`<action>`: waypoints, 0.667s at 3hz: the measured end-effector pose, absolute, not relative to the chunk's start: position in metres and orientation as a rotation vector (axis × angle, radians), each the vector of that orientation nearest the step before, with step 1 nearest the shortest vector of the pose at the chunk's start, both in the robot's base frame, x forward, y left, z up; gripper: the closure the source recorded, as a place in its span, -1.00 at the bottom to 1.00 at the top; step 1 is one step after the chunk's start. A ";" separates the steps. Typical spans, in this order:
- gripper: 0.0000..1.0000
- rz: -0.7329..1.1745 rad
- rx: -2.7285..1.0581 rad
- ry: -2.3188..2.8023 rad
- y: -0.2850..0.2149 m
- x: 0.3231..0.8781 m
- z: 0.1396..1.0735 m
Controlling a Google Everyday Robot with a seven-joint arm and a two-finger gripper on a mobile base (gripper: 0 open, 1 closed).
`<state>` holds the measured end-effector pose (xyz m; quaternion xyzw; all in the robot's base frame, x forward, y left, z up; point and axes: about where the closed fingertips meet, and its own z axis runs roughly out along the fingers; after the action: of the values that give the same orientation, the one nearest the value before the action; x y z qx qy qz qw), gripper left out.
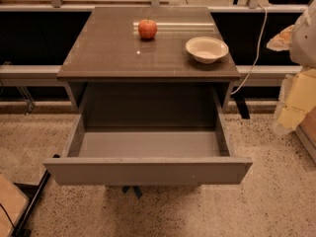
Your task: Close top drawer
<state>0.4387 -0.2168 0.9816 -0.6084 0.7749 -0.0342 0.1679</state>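
Only the one camera view, and the top drawer [148, 171] dominates it. It is pulled far out from under the brown cabinet top [108, 48], its grey box showing nothing inside and its flat front panel nearest the camera. An apple [147, 28] and a pale bowl [207, 49] sit on the top, well apart from each other and well behind the drawer front.

The gripper [297, 100] appears to be the pale, yellowish shape at the right edge, off to the side of the cabinet and well clear of the drawer. That reading is tentative, because the shape is partly cut off by the frame. It is open and holding nothing.

The closing push has not begun, so the job is to get the approach right. The gripper should come round in front of the panel and meet it near the middle. An off-centre contact would likely skew the wide drawer on its runners. The push should then run straight back and level, parallel to the side walls, at a steady pace. A hard shove could jolt the cabinet and set the apple rolling.
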 end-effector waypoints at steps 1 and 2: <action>-1.00 -0.097 -1.731 2.204 -0.217 0.439 0.982; -0.72 -0.105 -1.726 2.198 -0.216 0.439 0.984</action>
<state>0.4388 -0.2161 0.9839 -0.6081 0.7743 -0.0370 0.1715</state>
